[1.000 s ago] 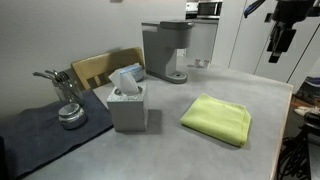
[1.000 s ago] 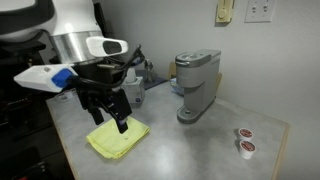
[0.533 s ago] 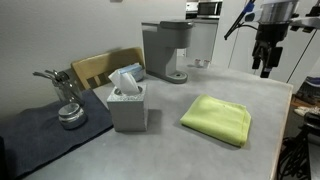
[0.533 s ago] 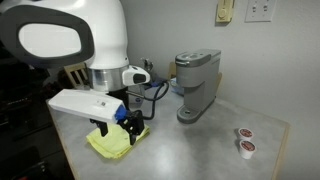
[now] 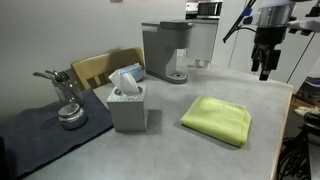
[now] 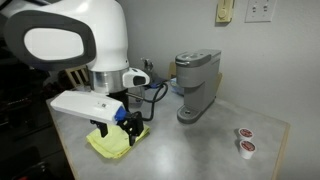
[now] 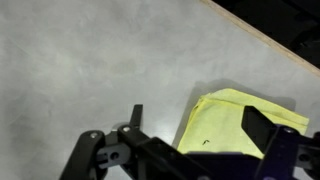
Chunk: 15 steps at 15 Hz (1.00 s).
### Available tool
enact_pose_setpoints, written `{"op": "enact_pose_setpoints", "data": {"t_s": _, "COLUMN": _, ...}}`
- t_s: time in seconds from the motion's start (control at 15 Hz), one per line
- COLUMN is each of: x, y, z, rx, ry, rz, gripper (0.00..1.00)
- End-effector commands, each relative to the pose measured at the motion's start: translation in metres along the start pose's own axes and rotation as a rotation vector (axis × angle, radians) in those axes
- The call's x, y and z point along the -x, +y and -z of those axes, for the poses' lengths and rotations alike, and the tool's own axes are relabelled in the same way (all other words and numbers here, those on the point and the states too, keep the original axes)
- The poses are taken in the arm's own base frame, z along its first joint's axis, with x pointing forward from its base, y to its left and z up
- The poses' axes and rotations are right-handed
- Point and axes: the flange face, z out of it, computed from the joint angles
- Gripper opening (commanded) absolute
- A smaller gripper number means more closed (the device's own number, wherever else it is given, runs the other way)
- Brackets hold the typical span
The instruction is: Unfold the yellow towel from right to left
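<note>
The yellow towel lies folded and flat on the grey table, to the right of the tissue box. It also shows in an exterior view, partly behind the arm, and in the wrist view. My gripper hangs above the table beyond the towel, apart from it. In the wrist view the gripper is open and empty, with the towel's edge showing between its fingers below. In an exterior view the gripper hovers over the towel.
A grey tissue box stands mid-table. A coffee machine stands at the back. A dark cloth mat holds a lidded jar and a holder of utensils. Two coffee pods sit near the table edge.
Since a second ago the arm has swung and lowered towards the towel. Over the last half second it has barely moved. The towel has not moved.
</note>
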Motion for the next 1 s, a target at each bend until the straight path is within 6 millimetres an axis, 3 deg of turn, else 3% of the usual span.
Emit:
{"op": "enact_pose_setpoints", "data": {"t_s": 0.0, "x": 0.01, "y": -0.013, "z": -0.016, "rx": -0.013, "ry": 0.013, "rz": -0.039, "gripper": 1.0}}
{"op": "enact_pose_setpoints", "data": {"t_s": 0.33, "x": 0.004, "y": -0.024, "z": -0.027, "rx": -0.025, "ry": 0.029, "rz": -0.11, "gripper": 1.0}}
{"op": "enact_pose_setpoints", "data": {"t_s": 0.67, "x": 0.0, "y": -0.026, "z": -0.021, "rx": -0.024, "ry": 0.021, "rz": -0.084, "gripper": 1.0}}
{"op": "enact_pose_setpoints", "data": {"t_s": 0.93, "x": -0.004, "y": -0.04, "z": -0.029, "rx": -0.015, "ry": 0.043, "rz": -0.014, "gripper": 1.0}}
